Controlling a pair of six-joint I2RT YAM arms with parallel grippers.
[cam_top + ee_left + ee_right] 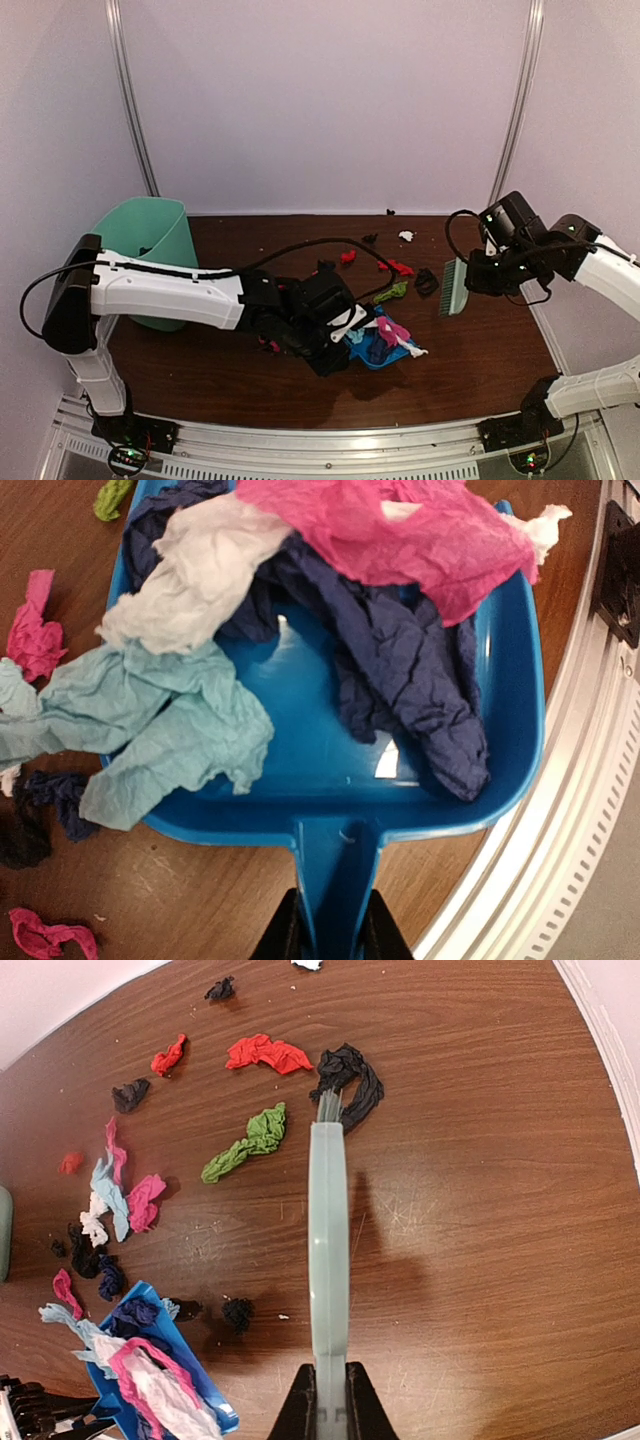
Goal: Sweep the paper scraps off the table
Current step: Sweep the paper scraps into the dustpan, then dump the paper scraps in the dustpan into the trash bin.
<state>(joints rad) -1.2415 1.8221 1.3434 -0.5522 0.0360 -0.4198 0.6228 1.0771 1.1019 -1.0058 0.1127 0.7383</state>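
The blue dustpan (320,770) holds pink (400,530), navy (410,670), white (190,580) and cyan (160,720) paper scraps. My left gripper (332,930) is shut on its handle, mid-table (335,335). My right gripper (329,1400) is shut on a pale green brush (328,1240) at the right (455,288). The bristles hang in the air short of a black scrap (348,1078). Red (265,1053) and green (245,1145) scraps lie loose on the table (480,1210) between brush and dustpan (190,1360).
A mint-green bin (145,240) stands at the left, behind my left arm. The silver frame edge (590,780) runs in front of the dustpan. Small black scraps (390,212) and a white one (406,236) lie near the back wall.
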